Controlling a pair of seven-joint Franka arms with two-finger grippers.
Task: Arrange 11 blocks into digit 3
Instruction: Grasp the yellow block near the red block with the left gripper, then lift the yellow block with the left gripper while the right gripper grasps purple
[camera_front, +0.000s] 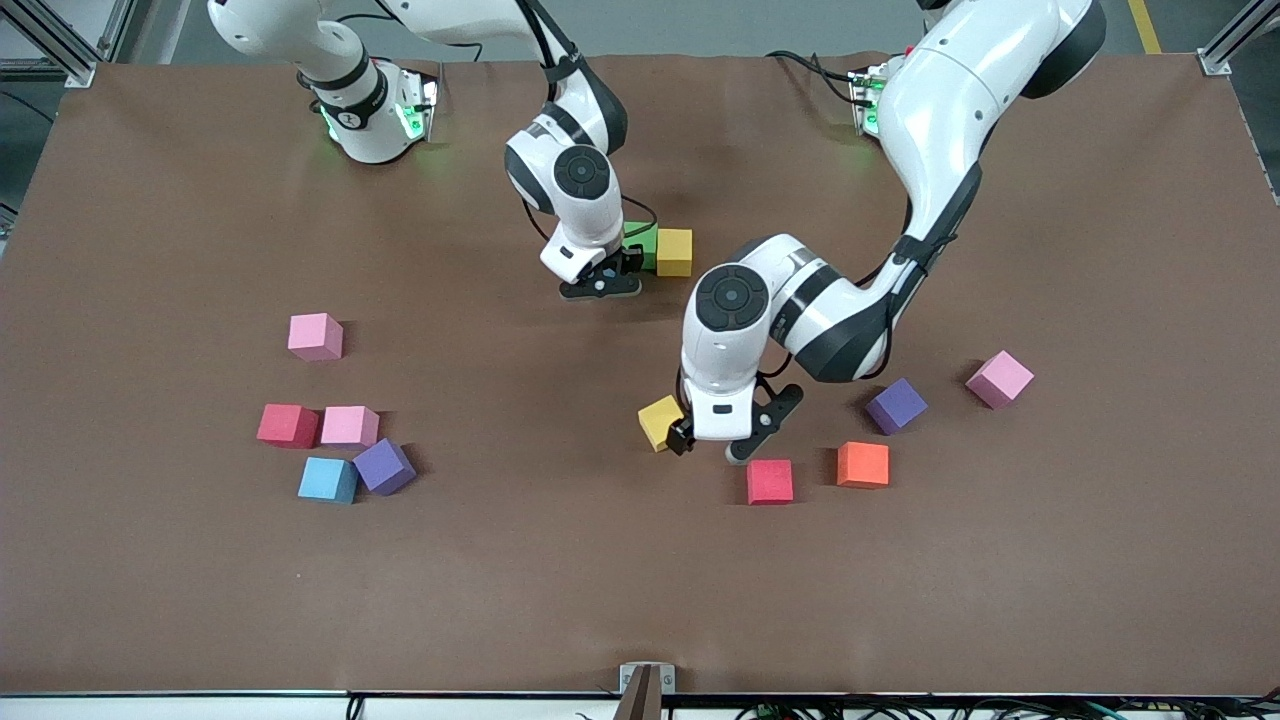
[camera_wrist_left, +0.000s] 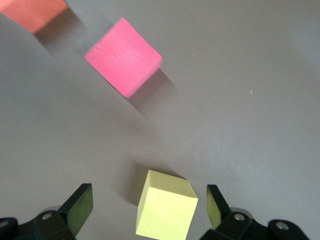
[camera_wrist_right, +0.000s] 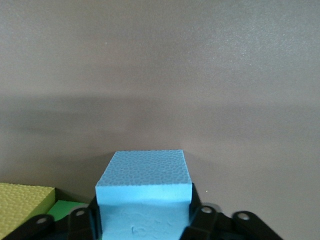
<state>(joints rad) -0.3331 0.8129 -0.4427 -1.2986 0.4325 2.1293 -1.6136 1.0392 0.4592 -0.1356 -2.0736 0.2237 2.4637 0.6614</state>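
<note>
Here, the right end effector (camera_front: 600, 285) is seen low over the brown bench (camera_front: 560, 600), just beside a green foam cube (camera_front: 640, 243) and a yellow foam cube (camera_front: 675, 252) that sit touching each other in a short row toward the robots' bases. In the right wrist view a blue foam cube (camera_wrist_right: 145, 192) is seen between the black fingers (camera_wrist_right: 80, 222); whether it is gripped or just let go cannot be told from the pictures.

The left end effector (camera_front: 712, 440) hovers near the middle of the bench, its jaws spread wide well above a second yellow foam cube (camera_front: 660, 421), with a gap visible at each finger (camera_wrist_left: 80, 206) in the left wrist view. That cube (camera_wrist_left: 166, 211) rests on the bench, turned at an angle.

A red foam cube (camera_front: 769, 481) and an orange foam cube (camera_front: 863, 464) are found nearer to the front camera than the left end effector. A purple foam cube (camera_front: 896, 405) and a pink foam cube (camera_front: 999, 379) lie toward the left arm's end of the bench.

Toward the right arm's end, a lone pink foam cube (camera_front: 316, 336) is set apart, while a second red cube (camera_front: 287, 425) and a third pink cube (camera_front: 349, 426) touch side by side. Nearer to the camera, a light blue cube (camera_front: 328, 479) and a second purple cube (camera_front: 384, 466) touch.
</note>
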